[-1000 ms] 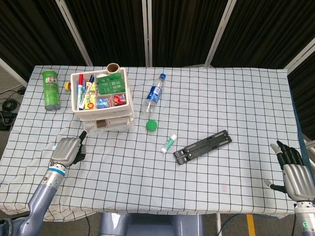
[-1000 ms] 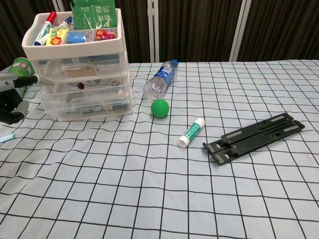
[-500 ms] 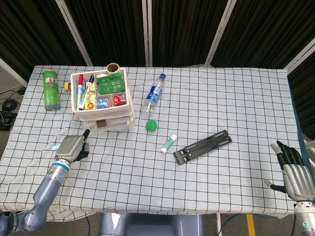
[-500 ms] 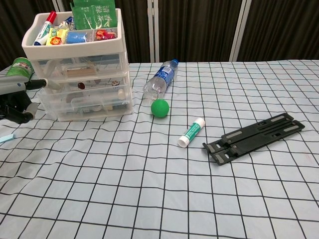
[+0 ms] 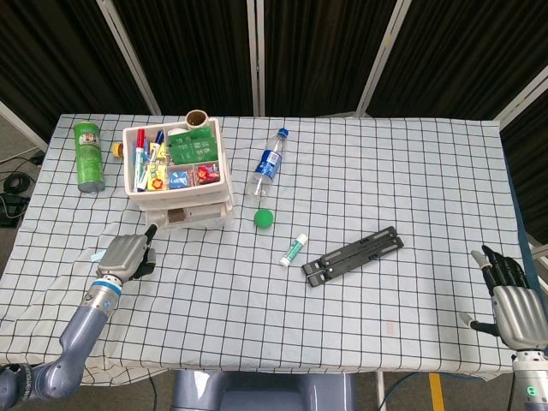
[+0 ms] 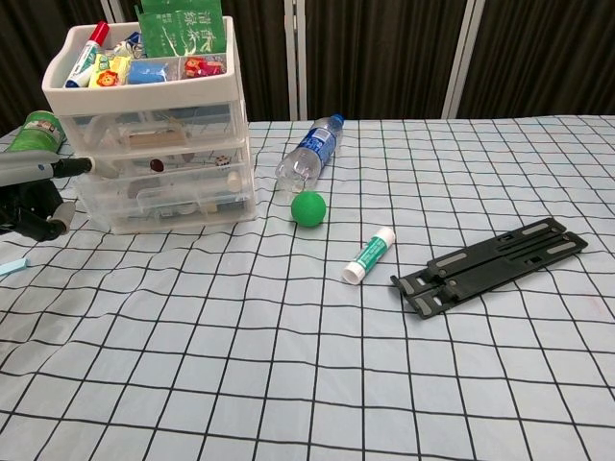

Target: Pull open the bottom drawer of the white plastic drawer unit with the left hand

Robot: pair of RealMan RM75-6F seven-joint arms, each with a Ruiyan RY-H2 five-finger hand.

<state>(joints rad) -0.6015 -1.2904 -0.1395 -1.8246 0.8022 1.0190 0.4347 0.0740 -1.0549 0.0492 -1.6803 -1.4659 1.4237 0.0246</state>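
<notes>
The white plastic drawer unit (image 5: 178,184) (image 6: 159,144) stands at the left rear of the table, its top tray full of markers and small packets. Its bottom drawer (image 6: 168,202) looks slightly open, sticking out past the drawers above. My left hand (image 5: 128,255) (image 6: 34,197) hovers low over the table just left of and in front of the unit. Its fingers are curled in on nothing, with one finger (image 6: 72,165) stretched toward the unit's left side; whether that finger touches it is unclear. My right hand (image 5: 509,300) hangs off the table's near right corner, fingers spread and empty.
A green canister (image 5: 88,156) stands left of the unit. A water bottle (image 5: 268,167), a green ball (image 6: 308,207), a glue stick (image 6: 370,255) and a black folding stand (image 6: 490,263) lie to the right. A blue paper scrap (image 6: 12,266) lies by my left hand.
My left hand has crept a little forward and right, toward the drawer unit. The right hand and the drawers have not moved.
</notes>
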